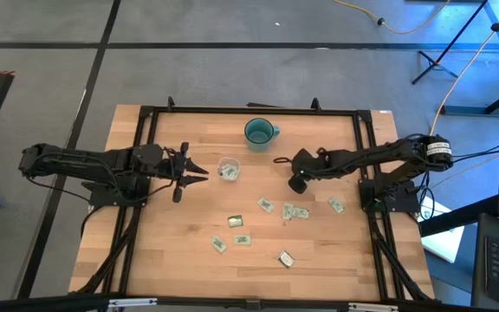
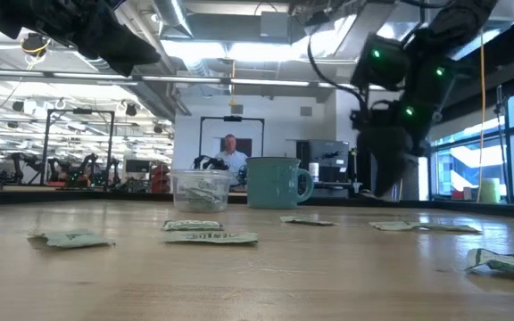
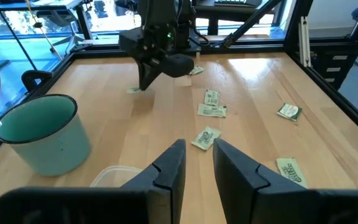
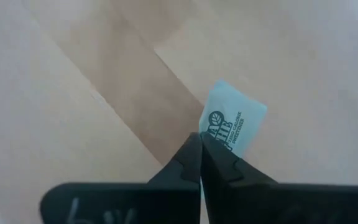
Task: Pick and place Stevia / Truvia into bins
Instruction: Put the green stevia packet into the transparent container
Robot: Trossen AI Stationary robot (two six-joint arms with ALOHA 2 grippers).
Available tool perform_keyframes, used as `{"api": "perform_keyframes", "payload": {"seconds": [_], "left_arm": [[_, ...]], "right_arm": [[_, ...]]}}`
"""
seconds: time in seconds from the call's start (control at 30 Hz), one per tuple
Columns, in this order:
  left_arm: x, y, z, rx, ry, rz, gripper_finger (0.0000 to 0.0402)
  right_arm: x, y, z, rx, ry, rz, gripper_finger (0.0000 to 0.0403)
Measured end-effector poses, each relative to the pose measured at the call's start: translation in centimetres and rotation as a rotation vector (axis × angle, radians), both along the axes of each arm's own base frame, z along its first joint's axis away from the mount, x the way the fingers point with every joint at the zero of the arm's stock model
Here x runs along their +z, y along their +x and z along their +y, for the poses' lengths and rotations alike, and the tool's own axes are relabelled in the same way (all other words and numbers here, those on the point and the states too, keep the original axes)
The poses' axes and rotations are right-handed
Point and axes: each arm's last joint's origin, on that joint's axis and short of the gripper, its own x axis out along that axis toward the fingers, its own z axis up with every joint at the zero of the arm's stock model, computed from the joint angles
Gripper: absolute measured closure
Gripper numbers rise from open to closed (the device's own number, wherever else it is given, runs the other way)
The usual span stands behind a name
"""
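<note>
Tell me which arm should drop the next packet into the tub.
Right. The right gripper is shut on a packet above the table and only needs to carry it to the clear tub. The left gripper hangs beside the tub, open and empty.

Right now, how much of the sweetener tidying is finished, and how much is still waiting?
Some is done: the clear tub beside the teal mug already has a few packets inside. In hand: the right gripper is pinched shut on one packet above the table. Left to do: about nine loose packets lie scattered on the wood. The left gripper waits beside the tub, slightly open.
</note>
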Motion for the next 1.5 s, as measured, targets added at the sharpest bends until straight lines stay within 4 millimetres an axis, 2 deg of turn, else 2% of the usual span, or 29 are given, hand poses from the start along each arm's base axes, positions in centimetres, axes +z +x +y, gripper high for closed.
{"api": "perform_keyframes", "payload": {"seconds": [0.13,0.37,0.5,0.63,0.77,0.9,1.1,1.27,1.5], "left_arm": [[0.0,0.0,0.0,0.0,0.0,0.0,0.0325],[0.0,0.0,0.0,0.0,0.0,-0.001,0.0325],[0.0,0.0,0.0,0.0,0.0,-0.002,0.0325],[0.1,0.0,0.0,0.0,0.0,-0.006,0.0325],[0.1,0.0,0.0,0.003,-0.01,-0.006,0.0325],[0.0,0.0,0.0,0.004,-0.01,-0.003,0.0325],[0.0,0.0,0.0,0.003,-0.01,-0.001,0.0325],[0.0,0.0,0.0,0.003,-0.01,0.0,0.0325],[0.0,0.0,0.0,0.003,-0.008,0.002,0.0325]], "right_arm": [[1.8,2.0,0.4,0.123,-0.021,-0.104,0.0403],[6.3,6.2,1.7,0.443,-0.099,-0.441,0.0403],[7.9,8.4,1.7,0.517,-0.172,-0.471,0.0403],[8.7,11.2,1.6,0.578,-0.22,-0.456,0.0403],[8.1,14.3,1.7,0.689,-0.201,-0.448,0.0403],[6.5,17.4,1.6,0.751,-0.194,-0.412,0.0403],[3.7,20.4,1.1,0.782,-0.212,-0.297,0.0403],[2.5,21.1,-0.2,0.745,-0.232,-0.222,0.0403],[2.1,21.0,-1.3,0.704,-0.213,-0.208,0.0401]]}}
